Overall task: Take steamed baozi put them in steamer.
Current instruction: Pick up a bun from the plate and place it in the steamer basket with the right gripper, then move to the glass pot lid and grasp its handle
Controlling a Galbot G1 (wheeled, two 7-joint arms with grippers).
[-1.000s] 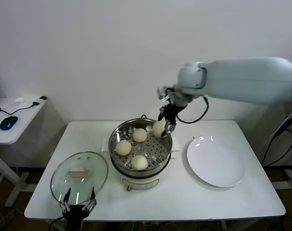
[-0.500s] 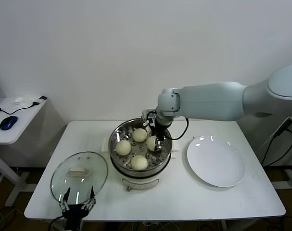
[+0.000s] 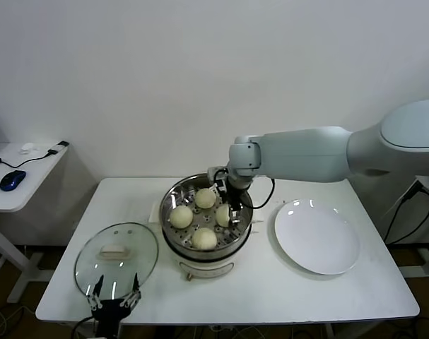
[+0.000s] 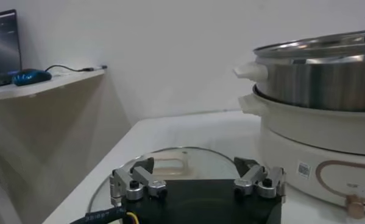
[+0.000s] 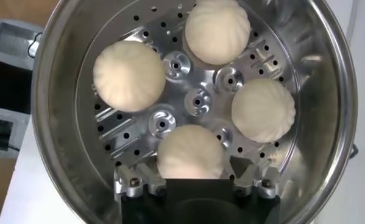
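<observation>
While the left gripper (image 3: 115,300) idles open by the lid (image 3: 116,258), the right gripper (image 3: 230,210) gapes around, not gripping, the three-o'clock baozi (image 5: 191,152) in the steamer (image 3: 173,196).

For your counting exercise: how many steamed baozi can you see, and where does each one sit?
4, all on the perforated tray inside the steamer: one between the right gripper's open fingers, one, one and one ringed around the tray's centre. None looks hidden.

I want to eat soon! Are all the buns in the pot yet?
Yes. Three buns sit on the steamer tray. The fourth bun rests there too, between the open fingers of the right tool. The plate has none. Left: pulling that arm away.
</observation>
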